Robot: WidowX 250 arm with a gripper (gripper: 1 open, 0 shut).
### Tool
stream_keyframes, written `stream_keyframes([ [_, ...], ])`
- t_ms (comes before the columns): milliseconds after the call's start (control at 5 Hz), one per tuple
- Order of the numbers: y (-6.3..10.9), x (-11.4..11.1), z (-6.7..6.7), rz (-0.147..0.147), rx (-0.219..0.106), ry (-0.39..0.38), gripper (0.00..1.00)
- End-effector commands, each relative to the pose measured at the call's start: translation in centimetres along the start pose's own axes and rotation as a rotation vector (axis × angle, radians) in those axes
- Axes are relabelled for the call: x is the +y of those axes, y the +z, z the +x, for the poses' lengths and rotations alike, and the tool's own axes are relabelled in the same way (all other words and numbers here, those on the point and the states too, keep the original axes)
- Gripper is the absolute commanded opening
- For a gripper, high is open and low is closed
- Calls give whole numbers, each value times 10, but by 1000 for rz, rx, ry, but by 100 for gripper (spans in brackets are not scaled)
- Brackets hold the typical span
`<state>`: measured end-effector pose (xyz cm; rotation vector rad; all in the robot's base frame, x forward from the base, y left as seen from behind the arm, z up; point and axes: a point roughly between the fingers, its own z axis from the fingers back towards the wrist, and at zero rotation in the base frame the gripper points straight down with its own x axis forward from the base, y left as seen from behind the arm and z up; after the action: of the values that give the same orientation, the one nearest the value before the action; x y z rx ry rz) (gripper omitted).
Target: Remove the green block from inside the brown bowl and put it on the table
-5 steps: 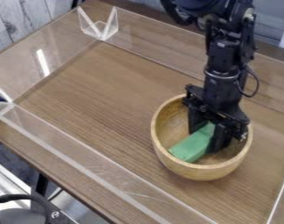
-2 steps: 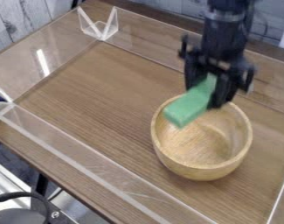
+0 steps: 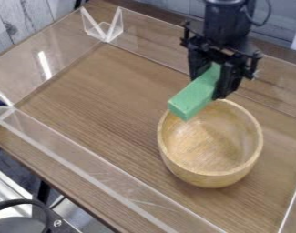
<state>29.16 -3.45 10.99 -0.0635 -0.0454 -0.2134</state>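
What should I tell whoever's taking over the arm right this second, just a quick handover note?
Hand: shut on the green block, which hangs tilted above the far-left rim of the brown bowl.
Bowl: upright on the wood-grain table, nothing inside it.
Done: block picked up and lifted out of the bowl.
Left: carry it clear of the rim, lower it to the table, let go, back off. Bare tabletop to the left of the bowl looks like a sensible spot.

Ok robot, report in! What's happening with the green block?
Gripper shut on green block. Block up off the bowl's floor, not on table yet. Brown bowl sits just below it.
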Motion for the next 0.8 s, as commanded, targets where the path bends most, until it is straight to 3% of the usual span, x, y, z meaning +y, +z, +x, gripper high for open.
stream_keyframes([
  [0, -2, 15, 9, 4, -77, 21, 0],
  [400, -16, 23, 7, 29, -60, -19, 0],
  [600, -23, 20, 8, 28, -76, -29, 0],
])
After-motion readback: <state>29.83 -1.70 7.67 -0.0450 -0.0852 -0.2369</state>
